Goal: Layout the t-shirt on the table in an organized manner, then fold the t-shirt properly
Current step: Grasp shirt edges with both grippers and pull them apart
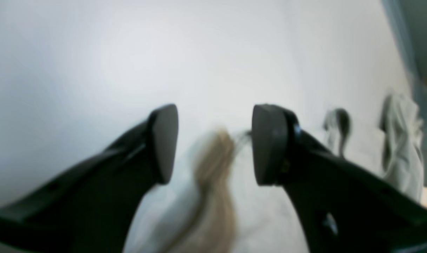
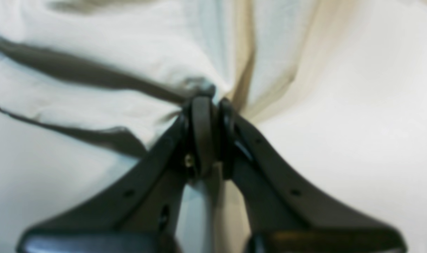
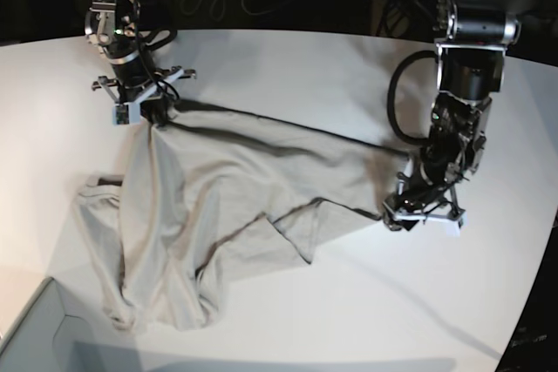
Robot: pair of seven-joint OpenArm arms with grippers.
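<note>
Spreading step of the layout phase, judged well short of done: t-shirt (image 3: 227,206) lying rumpled on the table (image 3: 288,311), one edge drawn taut between the two arms, the rest sagging in folds toward the near left beside a pale grey box corner (image 3: 35,328). Right gripper (image 2: 210,102) clamped tight on a bunched fold of cloth, creases radiating from the pinch in the right wrist view. Left gripper (image 1: 215,144) parted wide, pads straddling a ridge of fabric without touching it, so nothing held there. Best done, by judgement, by lowering the left jaws over that ridge, pinching one layer only, then drawing both grips apart and level to flatten the panel; pulling hard against the single right-hand pinch risks dragging the whole garment rather than spreading it. Right arm, at the far left of the base view, angled down steeply with wrist over the lifted corner; left arm, at the right, bent at the elbow, wrist low near the tabletop at the cloth's edge.
</note>
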